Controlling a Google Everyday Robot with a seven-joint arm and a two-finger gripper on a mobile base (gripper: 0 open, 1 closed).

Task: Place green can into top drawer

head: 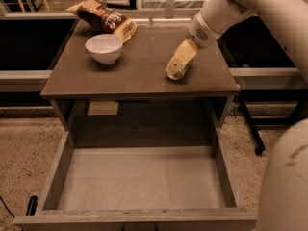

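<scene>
Tabletop [139, 69], right side: gripper [178, 65] slanting down-left

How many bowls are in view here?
1. The bowl sits on the table's left rear, by the snack bag. The gripper is low over the table's right side; nothing bowl-sized looks hidden.

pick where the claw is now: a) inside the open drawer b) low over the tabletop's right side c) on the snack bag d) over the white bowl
b: the claw is down at the tabletop, right of the white bowl and well above the top drawer.
</scene>
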